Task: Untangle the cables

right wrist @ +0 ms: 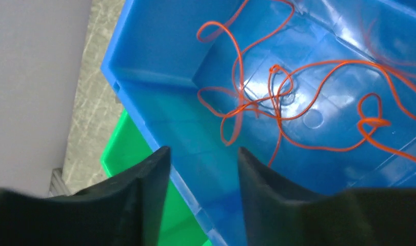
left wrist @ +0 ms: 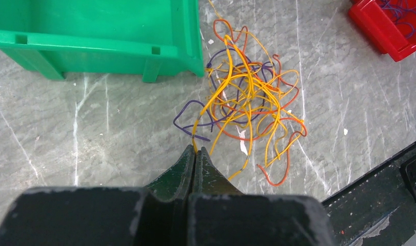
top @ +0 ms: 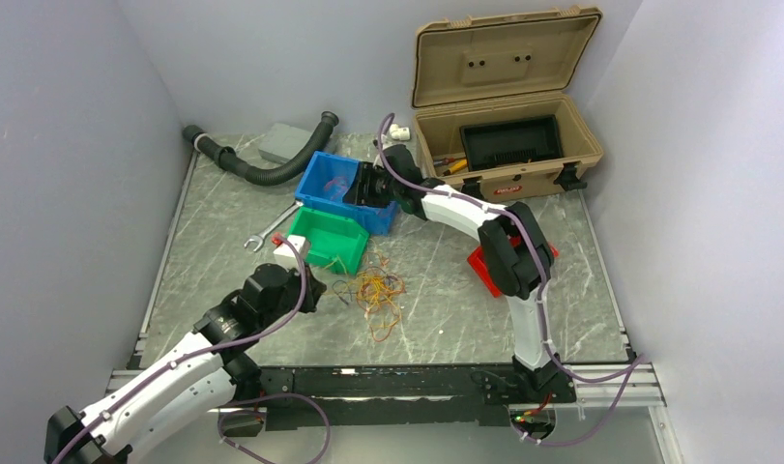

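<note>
Found bare table [top: 446,319] right of the cables [left wrist: 246,97] and on their near side: passable. Noted green bin [left wrist: 93,36] just beside the tangle's far-left edge, closing that side, blue bin [right wrist: 159,77] directly behind it. Logged red bin [left wrist: 390,25] well apart at right, black rail [left wrist: 370,189] bounding near side.

Top external: fixed, high behind the 2 arm bases, facing down and forward, far enough to take in the whole table [top: 446,319]. Left wrist: close, looking down past the left gripper [left wrist: 195,152], jaws together, at the cables [left wrist: 246,97] beside the green bin [left wrist: 93,43], both also in the top view. Right wrist: very near, looking past the right gripper [right wrist: 203,156], jaws apart, into the blue bin [right wrist: 159,61]; green bin at frame edge, shared by all 3 views.
</note>
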`<control>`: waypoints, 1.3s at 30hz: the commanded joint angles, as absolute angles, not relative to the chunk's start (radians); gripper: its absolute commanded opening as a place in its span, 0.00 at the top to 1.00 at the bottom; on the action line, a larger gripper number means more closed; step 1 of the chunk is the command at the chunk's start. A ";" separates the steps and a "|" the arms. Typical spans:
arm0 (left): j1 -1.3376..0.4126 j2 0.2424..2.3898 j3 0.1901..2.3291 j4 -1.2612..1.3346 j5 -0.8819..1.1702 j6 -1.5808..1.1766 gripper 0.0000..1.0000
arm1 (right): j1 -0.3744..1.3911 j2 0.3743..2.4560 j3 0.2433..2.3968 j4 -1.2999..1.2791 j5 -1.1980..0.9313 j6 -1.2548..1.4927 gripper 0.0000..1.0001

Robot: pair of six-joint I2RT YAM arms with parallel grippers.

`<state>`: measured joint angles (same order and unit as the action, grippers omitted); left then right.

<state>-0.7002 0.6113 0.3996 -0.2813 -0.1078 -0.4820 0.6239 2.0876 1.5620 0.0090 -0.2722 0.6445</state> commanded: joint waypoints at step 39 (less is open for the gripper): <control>-0.703 0.748 0.927 -0.381 -0.018 -0.336 1.00 | 0.953 1.531 0.748 0.259 -0.051 0.440 0.35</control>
